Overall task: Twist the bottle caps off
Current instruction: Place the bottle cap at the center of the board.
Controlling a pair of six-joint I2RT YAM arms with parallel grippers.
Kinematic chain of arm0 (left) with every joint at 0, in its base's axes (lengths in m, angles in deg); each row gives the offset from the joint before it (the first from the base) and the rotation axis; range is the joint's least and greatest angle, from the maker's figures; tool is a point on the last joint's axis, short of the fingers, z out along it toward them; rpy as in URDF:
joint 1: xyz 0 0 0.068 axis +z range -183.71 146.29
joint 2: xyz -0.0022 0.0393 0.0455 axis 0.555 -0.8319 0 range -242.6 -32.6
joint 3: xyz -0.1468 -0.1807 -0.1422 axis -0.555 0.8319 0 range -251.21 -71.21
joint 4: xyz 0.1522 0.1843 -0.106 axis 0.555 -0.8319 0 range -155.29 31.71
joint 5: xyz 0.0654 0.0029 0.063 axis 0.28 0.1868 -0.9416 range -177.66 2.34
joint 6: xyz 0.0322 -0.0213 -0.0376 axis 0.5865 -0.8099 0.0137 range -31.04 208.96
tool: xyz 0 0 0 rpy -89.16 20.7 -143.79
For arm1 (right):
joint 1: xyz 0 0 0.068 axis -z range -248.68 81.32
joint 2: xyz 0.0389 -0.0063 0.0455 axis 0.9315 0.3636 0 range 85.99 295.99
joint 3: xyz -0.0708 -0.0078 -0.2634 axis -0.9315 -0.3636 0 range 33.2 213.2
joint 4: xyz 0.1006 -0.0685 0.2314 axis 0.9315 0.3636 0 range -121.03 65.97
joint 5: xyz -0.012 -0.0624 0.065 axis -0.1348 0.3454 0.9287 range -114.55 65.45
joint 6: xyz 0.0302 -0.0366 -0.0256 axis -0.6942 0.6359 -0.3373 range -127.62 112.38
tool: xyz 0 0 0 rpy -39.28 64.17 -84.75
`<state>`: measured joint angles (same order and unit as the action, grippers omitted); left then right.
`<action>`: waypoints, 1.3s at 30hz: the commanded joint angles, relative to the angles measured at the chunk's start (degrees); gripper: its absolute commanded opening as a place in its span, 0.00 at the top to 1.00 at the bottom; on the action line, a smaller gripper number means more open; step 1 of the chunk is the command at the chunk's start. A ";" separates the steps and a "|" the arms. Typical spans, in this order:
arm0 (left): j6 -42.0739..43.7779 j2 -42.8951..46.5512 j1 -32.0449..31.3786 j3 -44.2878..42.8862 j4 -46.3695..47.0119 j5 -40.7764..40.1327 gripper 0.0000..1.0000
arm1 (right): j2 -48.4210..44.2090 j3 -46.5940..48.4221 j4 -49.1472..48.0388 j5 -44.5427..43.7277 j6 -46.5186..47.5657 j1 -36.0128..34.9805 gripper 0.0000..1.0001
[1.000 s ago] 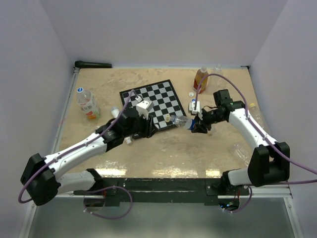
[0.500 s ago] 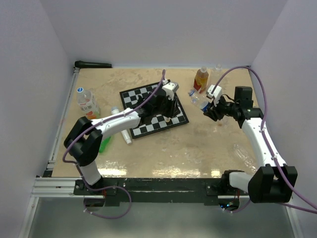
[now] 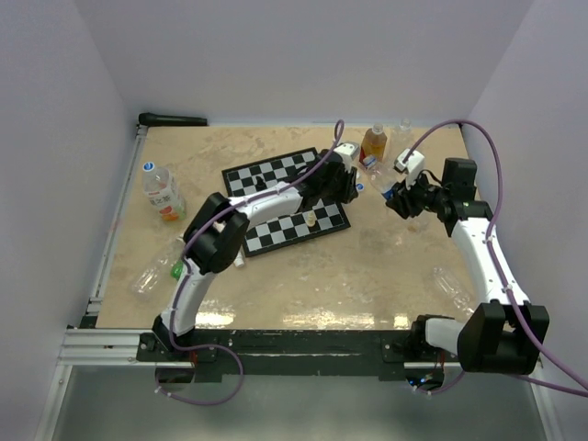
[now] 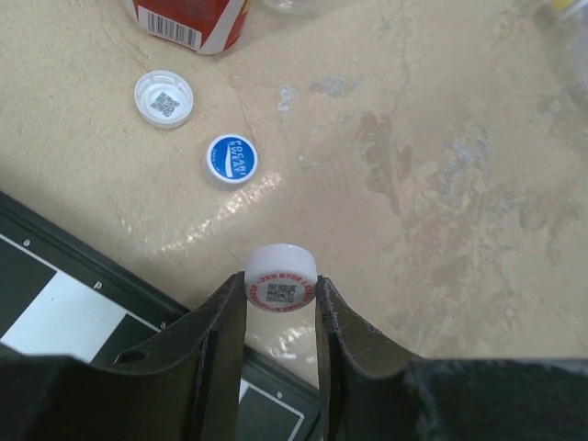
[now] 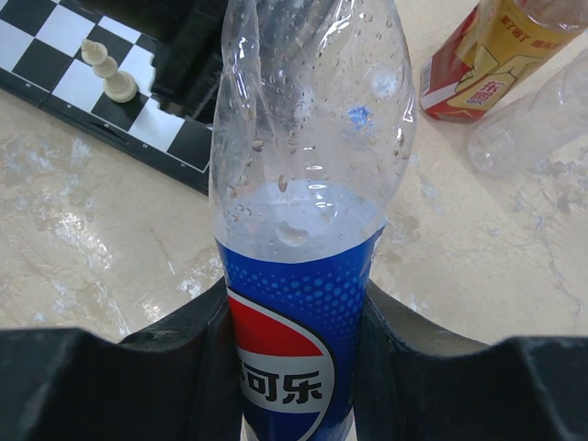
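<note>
A white bottle cap with a printed code on it is pinched between my left gripper's fingers, just past the chessboard's far right corner. It hangs over the tabletop. Two loose bottle caps lie on the table beyond it, one white and one blue. My right gripper is shut on the blue label of a clear Pepsi bottle with a little water inside. Its neck points away and its top runs out of view. In the top view the left gripper and right gripper are a short way apart.
An orange drink bottle stands near the back edge, with a clear bottle beside it. A cream chess piece stands on the board. Another bottle stands at the left. Empty clear bottles lie at the front left and the right.
The two grippers met at the bottle in front of the chessboard, then parted. My left arm swung to the far right with the cap. My right arm drew back right and farther away with the bottle.
</note>
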<state>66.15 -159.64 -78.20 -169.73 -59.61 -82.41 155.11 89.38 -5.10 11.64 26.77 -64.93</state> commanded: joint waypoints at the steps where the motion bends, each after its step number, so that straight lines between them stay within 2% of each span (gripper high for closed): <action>1: 1.36 -6.10 -0.33 -8.60 -2.54 -2.88 1.00 | -0.92 -0.29 -2.55 -0.76 -1.78 0.56 1.00; 4: 1.19 -9.44 -0.33 -13.26 -4.29 -3.23 0.97 | -1.01 -0.37 -2.55 -0.59 -1.61 0.65 1.00; 7: 1.27 -11.38 -0.33 -16.08 -5.88 -4.29 0.88 | -1.09 -0.37 -2.55 -0.41 -1.52 0.65 1.00; 11: 1.62 -11.74 -0.33 -16.88 -6.59 -4.90 0.66 | -1.01 -0.37 -2.55 -0.41 -1.35 0.73 1.00; 17: 3.03 -9.37 -0.33 -16.71 -6.41 -3.59 0.40 | -0.83 -0.37 -2.29 0.11 -1.08 0.73 1.00; 22: 5.92 -4.81 -0.25 -14.96 -6.59 -2.71 0.36 | -1.36 -0.55 -2.03 1.17 -0.73 0.82 1.00; 24: 8.03 1.41 -0.25 -9.18 -4.06 -4.54 0.36 | -1.71 -0.72 -1.94 1.78 -0.73 1.00 1.00; 26: 10.49 9.66 -0.25 0.47 3.38 -4.99 0.34 | -1.97 -0.81 -1.42 3.44 -0.64 1.00 1.00; 29: 12.87 23.20 -0.33 15.78 12.99 -4.99 0.26 | -1.89 -0.64 0.08 8.18 0.67 1.09 1.00; 31: 14.63 30.50 -0.33 21.94 14.24 -4.21 0.22 | -1.89 -0.46 0.96 12.05 1.20 1.09 1.00; 36: 16.39 49.23 -0.16 36.09 10.20 3.09 0.11 | -3.64 0.94 4.12 23.21 2.26 1.00 1.00; 39: 14.20 64.59 -0.07 50.93 14.22 3.71 0.00 | -4.00 2.78 5.61 26.30 1.30 0.74 1.00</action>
<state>80.27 -108.04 -78.35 -133.25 -48.46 -82.25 153.63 88.85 -1.78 28.33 28.04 -64.12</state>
